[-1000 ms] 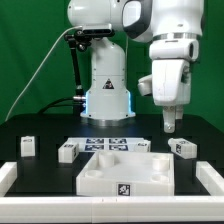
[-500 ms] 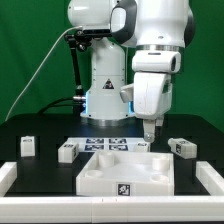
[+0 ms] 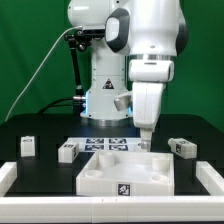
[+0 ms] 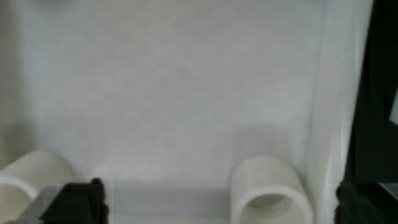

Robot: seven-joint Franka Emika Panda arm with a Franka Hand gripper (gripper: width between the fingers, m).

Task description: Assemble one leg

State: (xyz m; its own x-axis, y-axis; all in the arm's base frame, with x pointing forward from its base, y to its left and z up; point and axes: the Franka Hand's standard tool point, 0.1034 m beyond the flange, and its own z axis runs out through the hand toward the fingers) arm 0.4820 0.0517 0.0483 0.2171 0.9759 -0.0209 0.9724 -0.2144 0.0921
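Observation:
Four small white legs with tags lie on the black table in the exterior view: one at the right (image 3: 182, 147), one behind the panel, one left of the panel (image 3: 67, 152) and one at the far left (image 3: 28, 146). The large flat white panel (image 3: 105, 172) with raised corners lies in the middle front. My gripper (image 3: 144, 141) hangs low over the panel's rear right part. In the wrist view the panel's white surface (image 4: 178, 90) fills the picture, with a round raised post (image 4: 276, 190) between my black fingertips (image 4: 75, 202). My gripper (image 4: 222, 205) is open and holds nothing.
The marker board (image 3: 100, 143) lies behind the panel, in front of the robot's base (image 3: 107, 95). A low white rim (image 3: 8, 178) borders the table at the exterior view's left and right. A black stand with cables (image 3: 72, 60) rises at the back left.
The arm has swung toward the exterior view's left, from above the right leg to over the panel's rear right part, and has come lower. The legs and panel have not moved.

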